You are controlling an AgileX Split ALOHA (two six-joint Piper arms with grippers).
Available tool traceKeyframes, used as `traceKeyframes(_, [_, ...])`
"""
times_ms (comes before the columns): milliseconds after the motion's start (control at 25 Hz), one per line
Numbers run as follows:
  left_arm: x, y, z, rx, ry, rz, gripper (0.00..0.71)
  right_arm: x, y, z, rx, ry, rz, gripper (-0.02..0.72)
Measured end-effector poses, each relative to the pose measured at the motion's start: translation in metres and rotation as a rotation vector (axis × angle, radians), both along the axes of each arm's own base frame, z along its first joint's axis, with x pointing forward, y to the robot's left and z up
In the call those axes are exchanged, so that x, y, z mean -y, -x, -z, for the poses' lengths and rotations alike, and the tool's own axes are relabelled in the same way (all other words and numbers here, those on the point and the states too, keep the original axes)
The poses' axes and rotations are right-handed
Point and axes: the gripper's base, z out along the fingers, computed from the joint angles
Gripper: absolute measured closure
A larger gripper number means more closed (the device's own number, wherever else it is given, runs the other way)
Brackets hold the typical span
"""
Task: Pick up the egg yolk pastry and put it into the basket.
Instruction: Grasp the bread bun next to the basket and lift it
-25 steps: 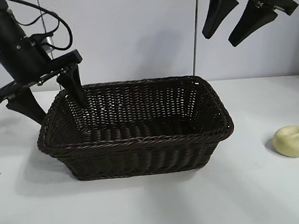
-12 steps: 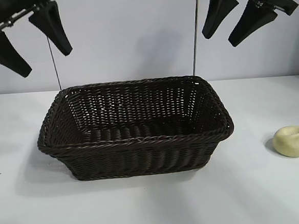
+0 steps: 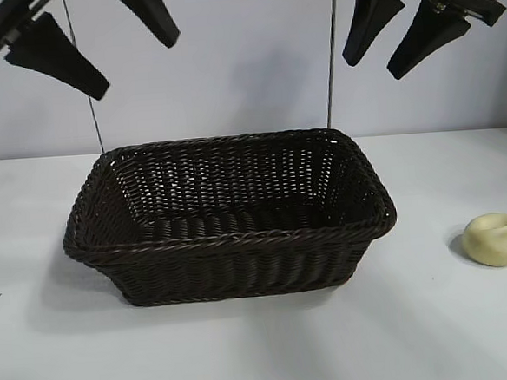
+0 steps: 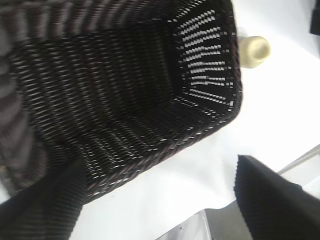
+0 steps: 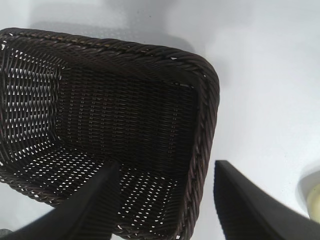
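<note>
A plain pale wall is seen behind a white worktop (image 3: 265,354), with two thin vertical rods rising in front of it.

The left end effector (image 3: 95,44) is being held high above the worktop's far left part, over the basket's far left corner. Its fingers (image 3: 53,56) are being kept widely spread, and nothing is being gripped between them; in the left wrist view the two dark fingertips (image 4: 270,195) are seen well apart with only the basket and bare worktop below. The right end effector (image 3: 404,36) is being held at a similar height above the worktop's far right part, over the basket's far right corner. Its fingers are being kept parted, somewhat less widely, and nothing is being carried there either.

The basket (image 3: 231,242), dark brown woven wicker with flaring sides and a braided rim, is being shown standing at the middle of the worktop, long side toward the near edge. No object is seen inside it in any view.

The egg yolk pastry (image 3: 495,238), a small pale yellow lump with a dented top, is lying on the worktop close to its right edge, well apart from the basket and clear of both end effectors. In the left wrist view the pastry (image 4: 255,50) is glimpsed just past the basket's far end wall.
</note>
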Motion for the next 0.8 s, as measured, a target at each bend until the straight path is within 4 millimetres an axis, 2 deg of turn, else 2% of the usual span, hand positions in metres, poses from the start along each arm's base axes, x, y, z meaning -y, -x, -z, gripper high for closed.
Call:
traceKeyframes(120, [0.0035,0.0004,0.0052,-0.003,0.022,-0.018,0.121,0.0,-0.0006,-0.0002,0.006,-0.001,0.003,0.293])
traceKeyframes(800, [0.0025,-0.001,0.0064,0.012,0.01,-0.024,0.121,0.0001,-0.0004,-0.0001,0.004,0.001,0.001,0.293])
